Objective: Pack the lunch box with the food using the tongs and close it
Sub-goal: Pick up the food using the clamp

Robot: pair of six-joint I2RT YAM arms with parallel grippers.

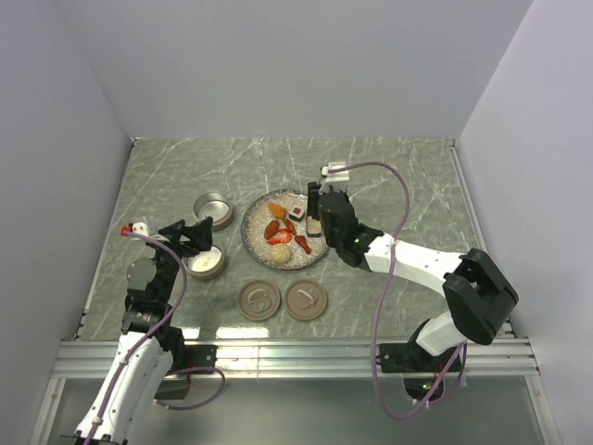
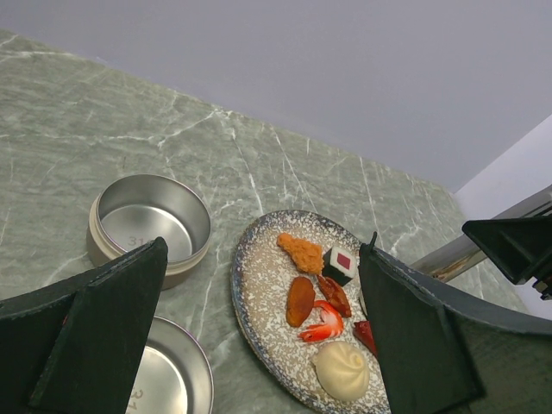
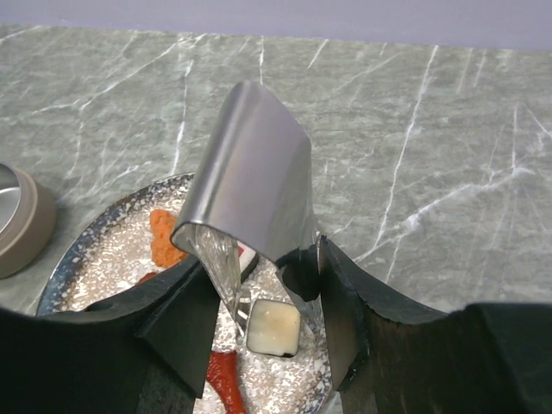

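Observation:
The speckled plate (image 1: pixel 252 237) holds the food (image 1: pixel 278 228): an orange nugget (image 2: pixel 300 253), a red shrimp (image 2: pixel 323 322), a beige bun (image 2: pixel 342 371) and a white square with a red centre (image 2: pixel 340 261). My right gripper (image 3: pixel 263 259) is shut on the metal tongs (image 3: pixel 250 185) above the plate's right side. The tong tips straddle a pale cube (image 3: pixel 274 328) that rests on the plate. My left gripper (image 2: pixel 263 250) hangs open and holds nothing, above one round tin of the lunch box (image 1: pixel 206 263) left of the plate.
A second steel tin (image 1: pixel 213 208) stands behind the first, shown open and hollow in the left wrist view (image 2: pixel 151 224). Two round brown lids (image 1: pixel 259 300) (image 1: pixel 305 299) lie in front of the plate. Grey walls close in the marble table.

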